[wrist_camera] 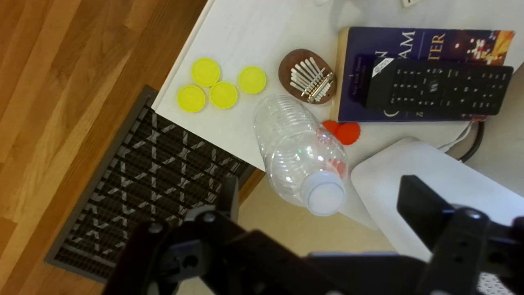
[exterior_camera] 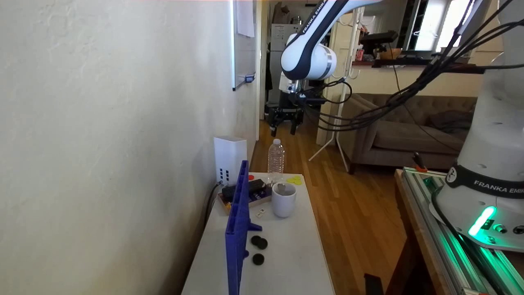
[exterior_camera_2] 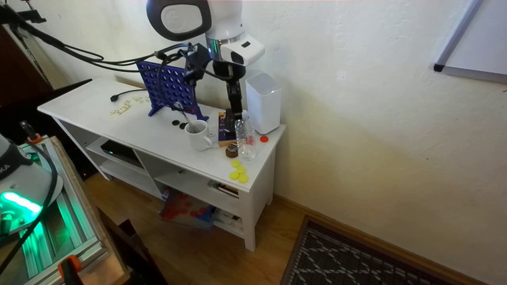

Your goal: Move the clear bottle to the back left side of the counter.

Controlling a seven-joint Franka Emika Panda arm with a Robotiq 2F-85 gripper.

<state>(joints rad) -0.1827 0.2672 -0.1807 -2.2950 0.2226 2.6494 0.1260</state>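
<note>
The clear bottle stands upright near one short end of the white counter. In an exterior view the bottle is near the counter's corner, between the yellow discs and the white box. My gripper is open and empty, above the bottle. In an exterior view one finger of the gripper overlaps the bottle's top. In the wrist view the bottle leans towards the jaws, its pale cap between the two spread fingertips of the gripper, touching neither.
A white box stands close beside the bottle near the wall. A white cup holding a spoon, a brown thumb piano, and a book with a black remote are nearby. A blue rack stands farther along. Yellow discs lie near the edge.
</note>
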